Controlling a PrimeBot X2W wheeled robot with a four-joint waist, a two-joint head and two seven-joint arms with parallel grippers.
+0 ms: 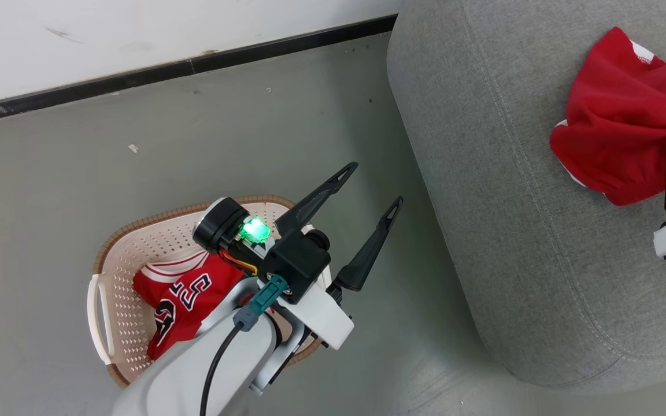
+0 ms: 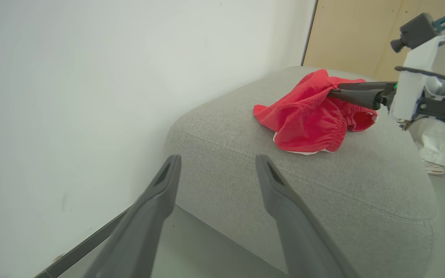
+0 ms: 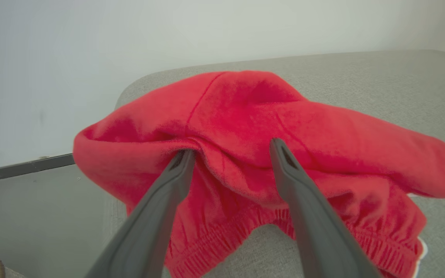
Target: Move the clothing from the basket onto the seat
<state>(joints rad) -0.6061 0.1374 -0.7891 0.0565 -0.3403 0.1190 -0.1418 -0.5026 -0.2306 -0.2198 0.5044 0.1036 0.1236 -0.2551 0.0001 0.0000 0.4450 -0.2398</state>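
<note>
Fingers spread, the right gripper (image 3: 231,148) leaves the soft red cloth (image 3: 245,104) on the big grey fabric sofa (image 1: 512,202); next the spread-fingered left gripper (image 1: 373,185) should grab the red numbered jersey (image 1: 188,294).

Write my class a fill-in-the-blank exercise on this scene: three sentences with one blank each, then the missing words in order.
1. The numbered jersey lies in the basket, which stands on the ____.
2. The plain garment lying on the seat is ____ in colour.
3. The left gripper holds nothing, and its two fingers stand ____.

Missing words: floor; red; open.
</note>
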